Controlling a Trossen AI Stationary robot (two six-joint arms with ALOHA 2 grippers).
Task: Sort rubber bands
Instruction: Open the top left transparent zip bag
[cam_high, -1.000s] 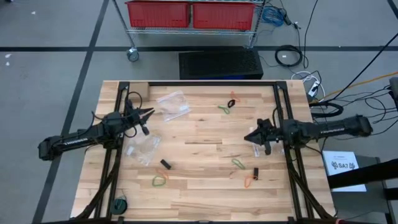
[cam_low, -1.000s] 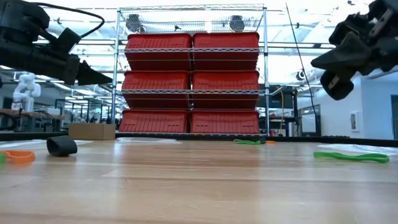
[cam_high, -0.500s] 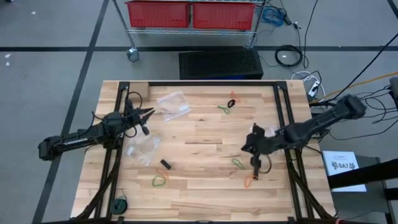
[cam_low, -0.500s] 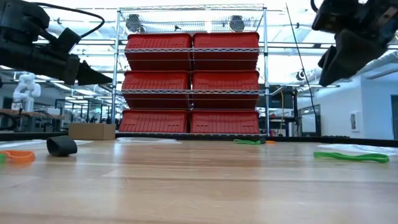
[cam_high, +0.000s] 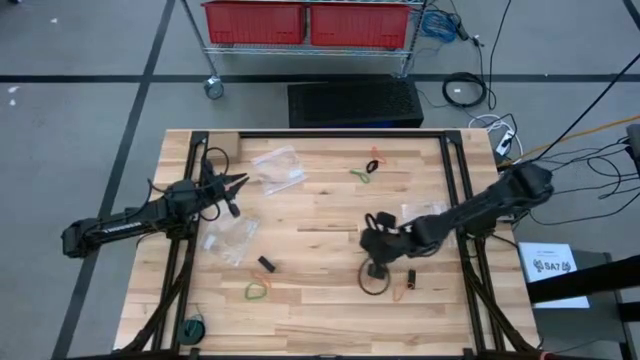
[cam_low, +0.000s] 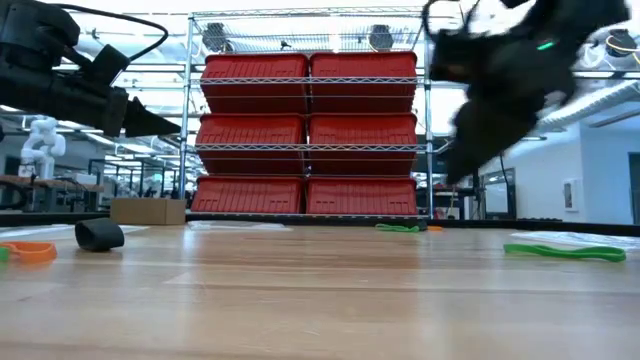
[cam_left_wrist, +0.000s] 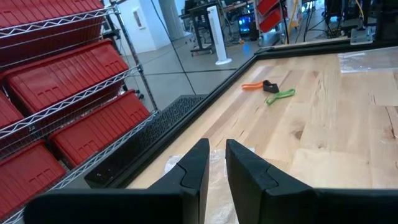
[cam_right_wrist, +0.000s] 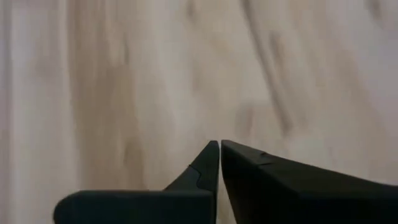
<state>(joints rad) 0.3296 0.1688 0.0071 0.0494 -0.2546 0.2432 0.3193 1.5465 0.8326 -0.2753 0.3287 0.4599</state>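
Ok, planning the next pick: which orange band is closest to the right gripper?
The orange band beside the black piece, next to the right gripper; the others lie far off.

The right gripper (cam_low: 500, 110) is only a dark smear in the low view — its fingers cannot be made out there. In the right wrist view the table (cam_right_wrist: 155, 74) is a streaky blur, with no rubber bands to pick out. From above, the right gripper (cam_high: 377, 262) covers part of a dark loop beside it. In the left wrist view a clear bag (cam_left_wrist: 217, 180) sits mostly behind the fingers (cam_left_wrist: 198, 165) — its contents cannot be told.
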